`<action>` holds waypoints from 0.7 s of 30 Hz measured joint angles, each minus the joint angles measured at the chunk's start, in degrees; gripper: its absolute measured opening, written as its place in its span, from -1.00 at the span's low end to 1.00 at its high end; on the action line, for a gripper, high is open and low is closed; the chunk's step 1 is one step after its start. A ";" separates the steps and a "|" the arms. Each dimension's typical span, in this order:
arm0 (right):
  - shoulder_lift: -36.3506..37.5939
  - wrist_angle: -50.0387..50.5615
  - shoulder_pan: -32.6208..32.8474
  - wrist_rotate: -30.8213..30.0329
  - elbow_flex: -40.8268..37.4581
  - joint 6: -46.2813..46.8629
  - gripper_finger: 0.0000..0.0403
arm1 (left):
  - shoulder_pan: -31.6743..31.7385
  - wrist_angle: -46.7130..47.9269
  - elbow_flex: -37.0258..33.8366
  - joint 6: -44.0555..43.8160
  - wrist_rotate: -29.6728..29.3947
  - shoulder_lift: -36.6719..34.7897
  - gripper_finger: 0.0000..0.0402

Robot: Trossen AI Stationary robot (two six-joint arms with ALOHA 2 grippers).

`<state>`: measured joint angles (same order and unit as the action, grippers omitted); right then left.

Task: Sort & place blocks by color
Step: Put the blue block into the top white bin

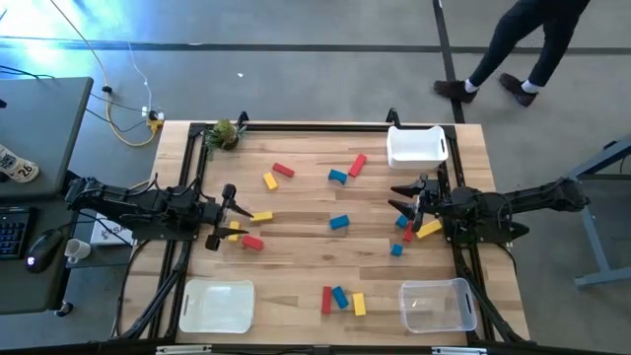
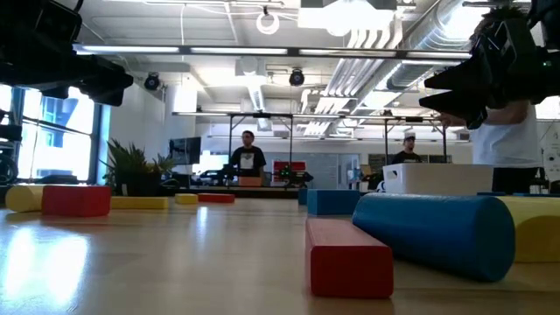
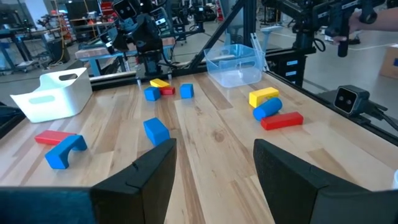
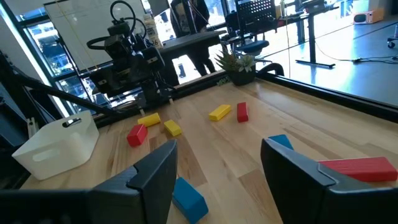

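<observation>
Blocks lie scattered over the bench (image 1: 296,247), none yet in a bin, so the sorting looks barely begun. Taking the white handled bin (image 1: 415,147) as landmark: the right gripper (image 1: 406,197) hovers just in front of it, jaws spread wide and empty, with a yellow block (image 1: 428,229), a red one and two small blue ones clustered just beyond the gripper, away from the bin. A blue cube (image 1: 339,223) sits mid-bench, farther from the bin, and a red, blue and yellow trio (image 1: 341,299) lies well off toward the clear bin (image 1: 437,305). The left gripper (image 1: 229,210) is across the bench from the white bin, jaws likewise wide and holding nothing, beside a yellow bar (image 1: 261,215) and a red block (image 1: 252,243). The likely trouble is the tight cluster by the right gripper: closing there could catch two colours at once or knock a neighbour aside. The rounded blue piece (image 2: 435,234) may roll if nudged.
</observation>
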<state>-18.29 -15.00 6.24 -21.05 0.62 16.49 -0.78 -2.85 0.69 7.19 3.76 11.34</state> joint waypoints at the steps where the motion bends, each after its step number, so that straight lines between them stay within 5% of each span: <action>1: -0.01 -0.02 0.00 -0.01 0.00 0.00 0.08 | 0.00 0.02 0.02 0.00 -0.14 -0.01 0.01; 12: -0.01 -2.27 0.02 -1.19 0.00 9.19 0.08 | 0.00 0.00 0.02 -0.08 -0.14 0.00 0.01; 21: -0.01 -8.57 0.02 -1.47 0.00 7.72 0.08 | 0.00 -0.05 0.00 -0.01 -0.14 -0.01 0.01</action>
<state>-18.31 -23.58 6.26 -22.52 0.62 24.21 -0.78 -2.90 0.69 7.18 3.62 11.33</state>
